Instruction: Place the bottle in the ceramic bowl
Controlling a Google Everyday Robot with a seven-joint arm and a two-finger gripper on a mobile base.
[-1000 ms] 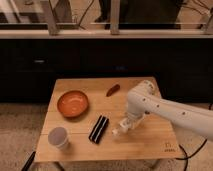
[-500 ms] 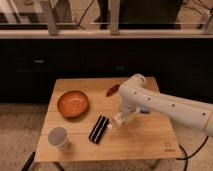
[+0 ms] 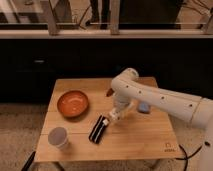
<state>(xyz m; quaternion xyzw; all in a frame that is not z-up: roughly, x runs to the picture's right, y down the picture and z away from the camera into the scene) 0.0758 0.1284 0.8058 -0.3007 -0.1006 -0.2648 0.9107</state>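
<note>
Pale wood makes up the small table (image 3: 135, 136), and the only marking on it is a small dark stamp (image 3: 170, 148) near the front right corner, too small to read. The bottle (image 3: 106, 120) shows a patch of white, but no lettering on it can be made out.

The white arm (image 3: 155, 99) comes in from the right, runs across the back of the table to a rounded elbow near the rear edge, then bends sharply downward and a little to the left. At its end the gripper (image 3: 117, 111) points down over the middle of the table, its fingers pinched shut on the bottle. The bottle sits just above the upper end of the black bar (image 3: 97, 131), which lies slanted on the wood.

The ceramic bowl (image 3: 60, 100) stands to the left of the gripper, near but apart from it, with nothing inside. A grey-white cup (image 3: 58, 137) stands at the front left corner. A blue block (image 3: 144, 108) lies under the forearm on the right, and a reddish-brown thing (image 3: 108, 93) peeks out beside the elbow.
</note>
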